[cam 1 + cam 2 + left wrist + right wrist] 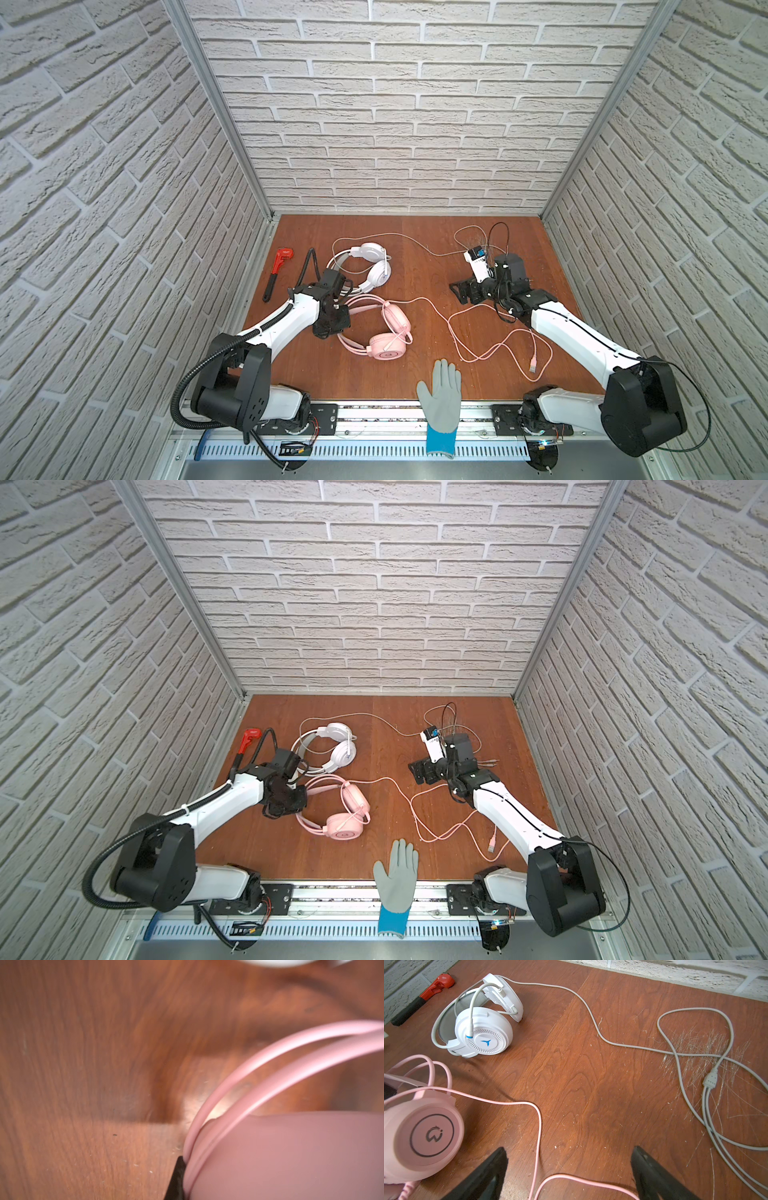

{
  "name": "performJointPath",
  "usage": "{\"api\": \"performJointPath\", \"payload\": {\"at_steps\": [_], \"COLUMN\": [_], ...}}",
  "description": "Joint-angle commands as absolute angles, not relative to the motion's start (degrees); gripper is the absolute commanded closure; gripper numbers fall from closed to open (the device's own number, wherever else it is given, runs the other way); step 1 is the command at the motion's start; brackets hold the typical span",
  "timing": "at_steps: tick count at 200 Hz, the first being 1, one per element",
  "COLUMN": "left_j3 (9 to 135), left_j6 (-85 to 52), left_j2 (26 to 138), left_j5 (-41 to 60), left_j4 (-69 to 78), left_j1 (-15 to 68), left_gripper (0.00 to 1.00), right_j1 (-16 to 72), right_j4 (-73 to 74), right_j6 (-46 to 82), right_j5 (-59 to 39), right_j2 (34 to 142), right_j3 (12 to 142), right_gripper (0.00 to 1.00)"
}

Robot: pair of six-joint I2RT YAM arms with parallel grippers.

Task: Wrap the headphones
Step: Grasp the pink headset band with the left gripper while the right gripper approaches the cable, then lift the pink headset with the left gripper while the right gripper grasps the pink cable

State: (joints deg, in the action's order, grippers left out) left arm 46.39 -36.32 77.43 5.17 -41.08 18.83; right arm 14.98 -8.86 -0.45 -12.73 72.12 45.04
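The left gripper point(340, 318) is clamped tight on the double headband point(249, 1076) of the pink headset point(387, 351). That headset lies left of the middle of the wooden table point(415, 257), just in front of the white headset point(376, 274). The right gripper point(569, 1148) has its fingers wide apart and holds nothing, above the pink cable point(538, 1126).
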Motion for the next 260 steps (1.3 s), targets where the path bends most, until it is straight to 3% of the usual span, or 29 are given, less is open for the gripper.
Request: {"api": "performJointPath", "payload": {"at_steps": [1, 135, 206, 260], "left_j3": [49.61, 57.69, 60.47, 60.49], "left_j6": [-33.08, -31.38, -30.08, -32.50], "left_j2": [74.16, 73.65, 71.77, 70.70], "left_j5": [11.29, 20.07, 24.62, 26.14], "left_j4": [-40.42, -38.17, -40.43, -39.00], "left_j1": [18.91, 16.09, 13.83, 12.40], "left_gripper": [1.00, 1.00, 1.00, 1.00], "right_j1": [15.56, 17.52, 21.16, 22.66], "right_j4": [-6.11, -1.97, 2.83, 2.65], "right_j6": [-0.53, 3.86, 6.06, 7.21], "right_j5": [-13.84, -25.50, -23.67, -24.15], "right_j2": [73.14, 83.68, 89.16, 92.70], "right_j3": [46.04, 47.41, 47.61, 48.35], "right_gripper": [0.09, 0.09, 0.10, 0.17]}}
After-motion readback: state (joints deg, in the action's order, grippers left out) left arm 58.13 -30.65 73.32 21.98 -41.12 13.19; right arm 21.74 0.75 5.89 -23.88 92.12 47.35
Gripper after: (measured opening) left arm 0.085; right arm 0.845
